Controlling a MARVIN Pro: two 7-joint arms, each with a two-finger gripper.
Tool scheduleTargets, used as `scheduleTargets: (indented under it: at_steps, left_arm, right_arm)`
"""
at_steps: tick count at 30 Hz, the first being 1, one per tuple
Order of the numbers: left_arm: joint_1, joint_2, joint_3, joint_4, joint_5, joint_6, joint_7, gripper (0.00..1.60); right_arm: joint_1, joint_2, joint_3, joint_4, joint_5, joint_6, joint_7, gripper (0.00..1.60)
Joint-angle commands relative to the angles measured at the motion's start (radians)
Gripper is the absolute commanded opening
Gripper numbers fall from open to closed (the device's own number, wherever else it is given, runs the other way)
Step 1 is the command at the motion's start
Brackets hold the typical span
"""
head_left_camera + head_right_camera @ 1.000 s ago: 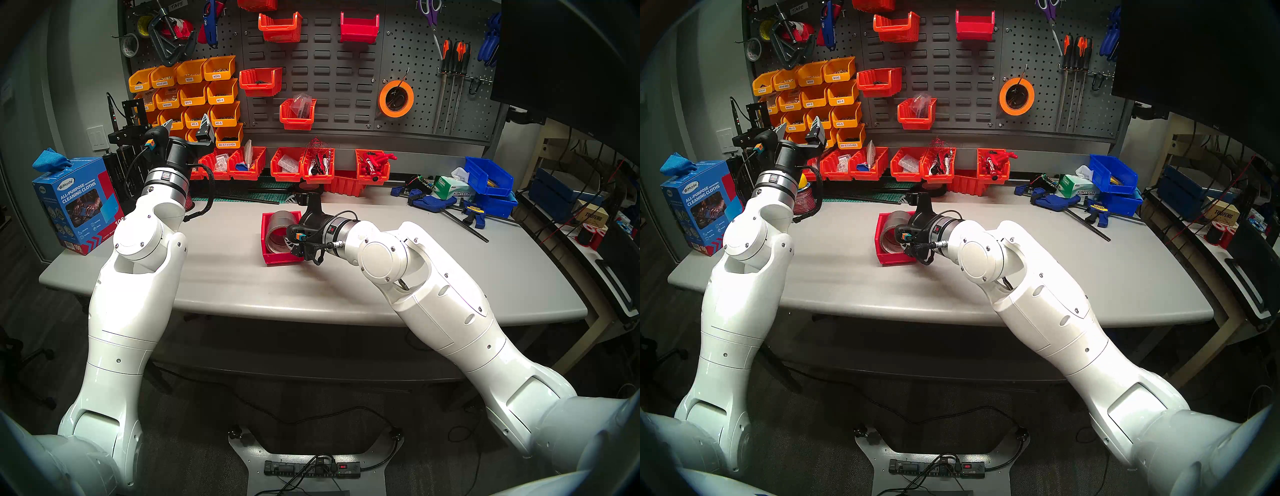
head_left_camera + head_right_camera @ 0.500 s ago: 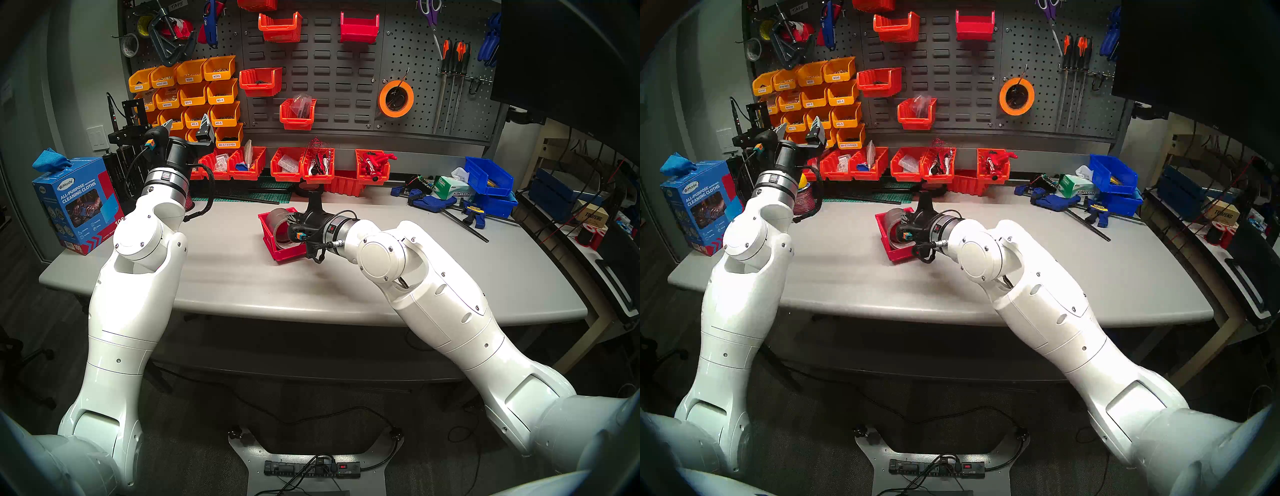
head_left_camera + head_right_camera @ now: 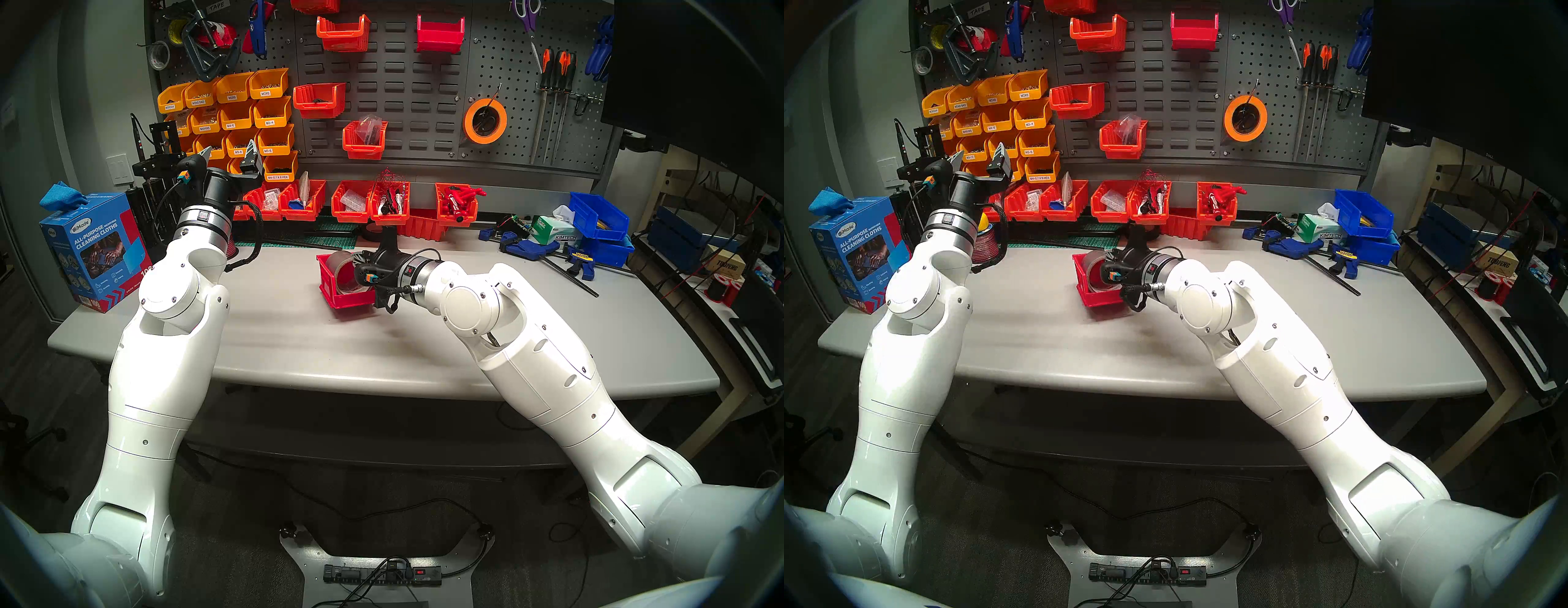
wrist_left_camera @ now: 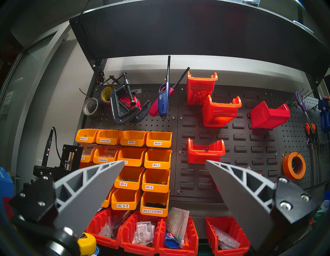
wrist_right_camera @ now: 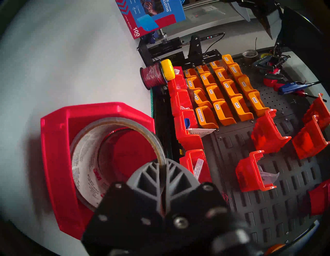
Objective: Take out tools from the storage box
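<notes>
The right end effector [image 5: 162, 167] was pinched narrow on the wall of a silver-grey duct tape roll [image 5: 84, 160], one finger inside its white 3M-printed core and one outside. Over the last second that roll had risen and tipped, and the red storage box [image 3: 345, 293] had come up with it: the box no longer lay flat on the desk [image 3: 275, 339] but was tilted, with its near end lifted and a shadow under it, and it had turned and shifted toward the far side. The roll was still inside the box, seemingly wedged between its walls. Whether a second roll lay beneath it could not be told.

This suggested the pull was lifting the box rather than freeing the tape, so the roll was not yet out; something would likely have to hold the box down.

The left end effector [image 4: 165, 161] was spread wide and empty, raised at the far left before the yellow screw bins [image 4: 132, 160], well apart from the box.
</notes>
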State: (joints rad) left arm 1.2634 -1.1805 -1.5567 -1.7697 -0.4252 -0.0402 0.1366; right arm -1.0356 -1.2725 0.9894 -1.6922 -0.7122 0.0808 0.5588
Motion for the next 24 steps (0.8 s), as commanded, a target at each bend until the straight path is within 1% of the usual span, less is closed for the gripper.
scheduleTargets:
  at_steps: [1, 7, 9, 13, 19, 24]
  left_arm:
    - [-0.011, 0.001, -0.004, -0.008, 0.000, 0.000, 0.002, 1.60]
    - [-0.011, 0.001, -0.004, -0.008, 0.000, 0.000, 0.002, 1.60]
    - [-0.011, 0.001, -0.004, -0.008, 0.000, 0.001, 0.002, 1.60]
    - [-0.011, 0.000, -0.004, -0.009, 0.000, 0.001, 0.002, 1.60]
    - [-0.012, 0.000, -0.004, -0.009, 0.000, 0.001, 0.002, 1.60]
    - [-0.012, 0.000, -0.004, -0.009, 0.000, 0.001, 0.002, 1.60]
  right_arm:
    - [0.041, -0.015, 0.030, 0.013, -0.016, -0.051, -0.091, 0.00]
    - [0.033, -0.013, 0.025, 0.025, -0.048, -0.098, -0.168, 0.00]
    - [0.034, -0.011, 0.024, 0.028, -0.050, -0.114, -0.178, 0.00]
    - [0.032, -0.012, 0.021, 0.034, -0.034, -0.141, -0.167, 0.00]
    - [0.005, -0.014, 0.022, 0.025, -0.033, -0.140, -0.164, 0.00]
    - [-0.011, 0.001, 0.027, 0.025, -0.040, -0.148, -0.167, 0.00]
